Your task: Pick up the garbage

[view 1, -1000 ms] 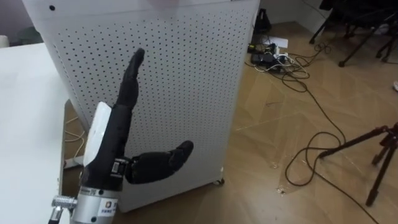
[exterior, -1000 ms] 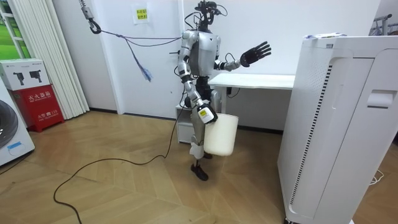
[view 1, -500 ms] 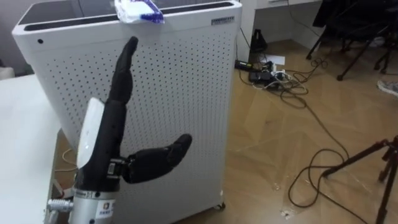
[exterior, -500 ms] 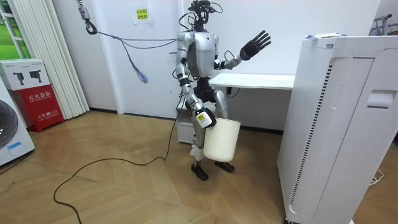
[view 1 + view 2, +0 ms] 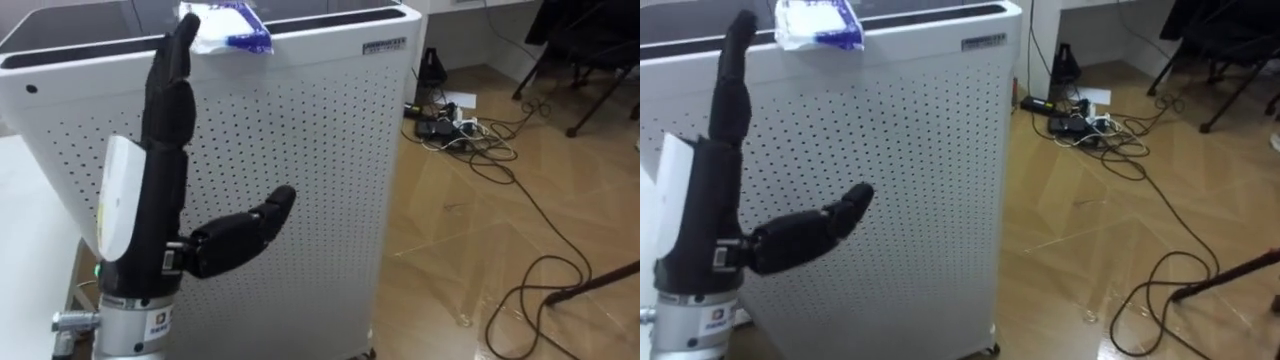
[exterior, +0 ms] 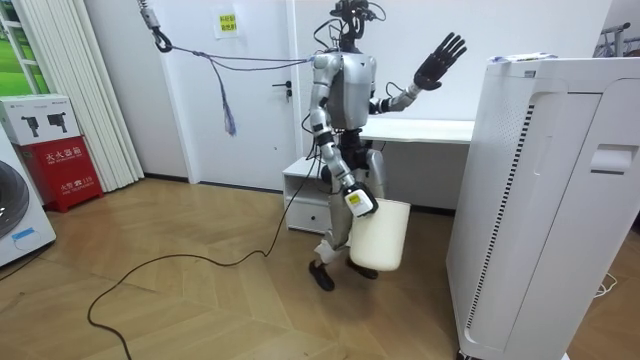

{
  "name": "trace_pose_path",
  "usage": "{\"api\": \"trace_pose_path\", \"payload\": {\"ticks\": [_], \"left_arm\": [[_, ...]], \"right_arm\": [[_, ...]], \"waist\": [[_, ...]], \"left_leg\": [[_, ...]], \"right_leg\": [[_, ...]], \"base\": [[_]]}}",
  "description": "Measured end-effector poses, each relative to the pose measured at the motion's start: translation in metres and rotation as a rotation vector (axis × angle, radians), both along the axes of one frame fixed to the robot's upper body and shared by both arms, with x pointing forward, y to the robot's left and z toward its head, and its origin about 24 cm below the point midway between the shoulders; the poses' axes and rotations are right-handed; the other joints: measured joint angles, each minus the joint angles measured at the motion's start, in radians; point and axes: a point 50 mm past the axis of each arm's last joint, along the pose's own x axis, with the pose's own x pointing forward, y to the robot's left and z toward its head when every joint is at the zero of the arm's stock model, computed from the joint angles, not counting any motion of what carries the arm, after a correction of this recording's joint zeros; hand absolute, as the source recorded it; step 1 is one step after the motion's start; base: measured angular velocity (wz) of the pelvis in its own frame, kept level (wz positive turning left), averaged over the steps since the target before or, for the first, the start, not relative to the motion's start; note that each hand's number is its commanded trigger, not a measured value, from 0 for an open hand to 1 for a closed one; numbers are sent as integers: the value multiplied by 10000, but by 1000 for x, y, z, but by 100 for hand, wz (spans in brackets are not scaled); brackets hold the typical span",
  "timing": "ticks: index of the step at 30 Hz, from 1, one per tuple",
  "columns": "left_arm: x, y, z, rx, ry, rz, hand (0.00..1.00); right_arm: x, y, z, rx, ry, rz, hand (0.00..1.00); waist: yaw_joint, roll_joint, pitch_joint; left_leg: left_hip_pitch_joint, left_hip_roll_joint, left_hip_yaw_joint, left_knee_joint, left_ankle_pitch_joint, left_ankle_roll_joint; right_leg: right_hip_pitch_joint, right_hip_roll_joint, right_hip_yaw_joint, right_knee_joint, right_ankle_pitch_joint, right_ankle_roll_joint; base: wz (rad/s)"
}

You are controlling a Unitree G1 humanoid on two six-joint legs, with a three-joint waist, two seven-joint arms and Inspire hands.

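Garbage (image 5: 222, 25): white-and-blue wrapper on the top front edge of the white perforated cabinet (image 5: 300, 180).
Left hand (image 5: 165, 190): fingers straight, slightly fanned, thumb out, empty; raised short of the cabinet face.
Right hand (image 6: 357, 200): low at the rim of a white bin (image 6: 380, 240); holding it off the floor.
White table (image 6: 420, 128): beside the robot.
Cables (image 5: 520, 200): loose across open wood floor on the right.
Cabinet base: cut off.
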Motion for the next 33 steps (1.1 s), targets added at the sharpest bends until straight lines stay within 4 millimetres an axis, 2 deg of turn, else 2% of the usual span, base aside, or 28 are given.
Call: {"api": "trace_pose_path", "payload": {"ticks": [1, 2, 3, 4, 5, 8, 9, 15, 20, 28, 33], "left_arm": [[0, 0, 1, -38, -85, 46, 0], [0, 1, 1, -136, -178, 128, 0], [0, 2, 2, -152, -259, 181, 0], [-1, 3, 2, -132, -267, 207, 0], [-1, 3, 3, -98, -266, 196, 0], [-4, 1, 9, 8, -611, 131, 0], [-5, 0, 12, 152, -799, 109, 0], [-12, -3, 20, 1011, -1481, 379, 0], [-13, -4, 24, 1176, -1674, 527, 0], [-13, -4, 22, 1813, -1735, 825, 0], [-12, 6, 23, 2154, -1652, 1518, 0]], "right_arm": [[1, 0, 0, -25, -27, 26, 100], [3, 0, 1, -85, -85, 90, 100], [5, 0, 2, -123, -162, 213, 100], [5, 1, 3, -153, -193, 300, 100], [3, 1, 2, -213, -133, 410, 100], [3, -1, 2, -306, -116, 547, 100], [2, 0, 2, -213, -65, 638, 100], [1, 3, 1, 6, 48, 852, 100], [-1, 3, 1, -33, 110, 901, 100], [-2, 3, 0, -256, 152, 1184, 100], [-2, 3, 1, -448, 157, 1559, 100]], "waist": [[-26, 79, 35], [-38, 252, 32], [-93, 312, 15], [-145, 337, 4], [-388, 337, -72], [-357, 319, -73], [-345, 256, -48], [-185, -1, -150], [-52, -17, -151], [-55, -12, -146], [-37, 131, -147]], "left_leg": [[16, -6, -230, -39, 2, 1], [6, 4, -655, -135, 26, -39], [-26, -30, -919, -185, 38, -64], [-27, -65, -1026, -188, 24, -88], [28, -145, -1240, -303, 39, -123], [212, -135, -1356, -719, 150, -203], [321, -140, -1456, -870, 183, -223], [881, -143, -1713, -1331, 197, -243], [1110, -131, -1811, -1534, 198, -242], [1186, -147, -1874, -1593, 197, -242], [1193, -155, -1904, -1599, 197, -242]], "right_leg": [[-48, 17, 52, -73, -90, 44], [-258, 212, 191, -720, -145, 20], [-552, 243, 278, -1642, 160, -8], [-617, 210, 254, -1733, 715, -233], [-462, 157, 135, -1755, 722, -217], [-135, 220, -105, -2270, 770, -296], [3, 280, -146, -2447, 791, -297], [751, 412, -412, -3318, 913, -257], [1138, 491, -463, -3814, 1037, -244], [1397, 510, -669, -4026, 1071, -243], [1490, 533, -678, -4169, 1124, -227]], "base": [[0], [0], [3], [36], [38], [22], [23], [12], [5], [5], [1]]}}
